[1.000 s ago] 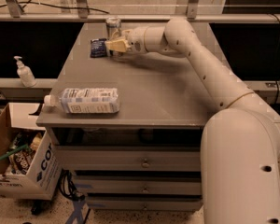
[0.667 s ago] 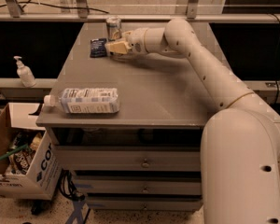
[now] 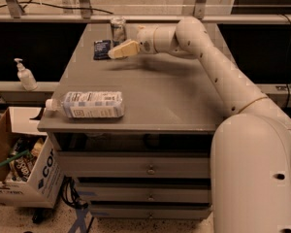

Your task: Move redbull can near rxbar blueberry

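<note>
Pincer low over the far end of the tabletop, redbull can and rxbar blueberry right by it

The pincer [image 3: 114, 53] hangs just above the grey tabletop [image 3: 174, 96] at the end of the pale arm [image 3: 211, 50], its tip pointing sideways; whether it is apart or together I cannot tell, and it grips nothing that shows. The redbull can [image 3: 118, 30] stands upright just behind the pincer, in from the tabletop's far edge. The rxbar blueberry [image 3: 102, 49] lies flat just past the pincer's tip, close beside the can's foot. Well away from the pincer, toward the near edge, a clear plastic bottle [image 3: 89, 104] with a white label lies on its side. Off the tabletop, a pump bottle [image 3: 24, 75] stands on a ledge and a cardboard box [image 3: 20, 181] sits on the floor.
</note>
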Controlling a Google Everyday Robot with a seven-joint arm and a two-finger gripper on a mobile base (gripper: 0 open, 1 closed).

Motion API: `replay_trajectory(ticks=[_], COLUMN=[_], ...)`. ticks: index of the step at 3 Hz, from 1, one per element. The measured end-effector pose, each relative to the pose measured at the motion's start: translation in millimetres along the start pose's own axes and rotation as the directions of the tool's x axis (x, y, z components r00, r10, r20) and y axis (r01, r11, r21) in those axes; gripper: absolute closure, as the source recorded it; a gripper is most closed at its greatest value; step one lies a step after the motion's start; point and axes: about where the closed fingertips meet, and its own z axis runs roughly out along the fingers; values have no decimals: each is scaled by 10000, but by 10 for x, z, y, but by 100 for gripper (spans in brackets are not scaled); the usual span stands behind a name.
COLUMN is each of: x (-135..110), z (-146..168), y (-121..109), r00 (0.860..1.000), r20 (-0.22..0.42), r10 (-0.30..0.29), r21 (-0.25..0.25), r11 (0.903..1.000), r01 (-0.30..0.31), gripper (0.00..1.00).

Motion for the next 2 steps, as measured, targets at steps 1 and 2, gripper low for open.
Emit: replay_trajectory(ticks=[1,2], x=[-31,-93], z=[-212,-556], y=[-158,-365], r00=[9999,9990], r20=[77,190], r10=[-112,-404], r21=[215,505], r11=[9997,9979], r01=[110,394], gripper=[0,0])
